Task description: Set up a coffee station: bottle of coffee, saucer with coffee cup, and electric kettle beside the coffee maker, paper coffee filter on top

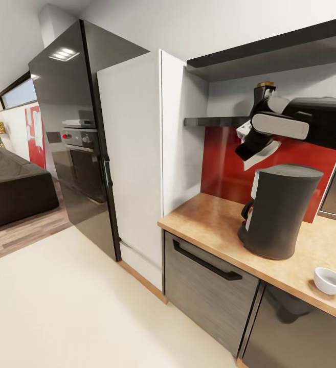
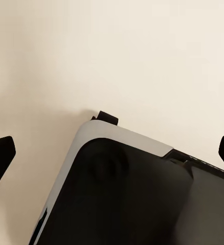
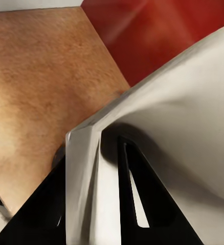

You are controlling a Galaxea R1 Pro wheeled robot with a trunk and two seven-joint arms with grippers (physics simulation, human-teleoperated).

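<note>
The dark-grey coffee maker stands on the wood-grain kitchen countertop. Just above it my right gripper points down and left, shut on a white folded sheet, the paper coffee filter, which looms large in the right wrist view over the counter and red backsplash. Behind the gripper the bottle of coffee shows its tan cap, standing by the dark kitchen shelf. A small white coffee cup sits near the counter's front edge. My left gripper hangs open over the cream floor.
A tall white cabinet and a black fridge stand left of the counter, with a built-in oven and a dark sofa beyond. A grey drawer front with a black handle lies under the worktop. A dark upper shelf overhangs.
</note>
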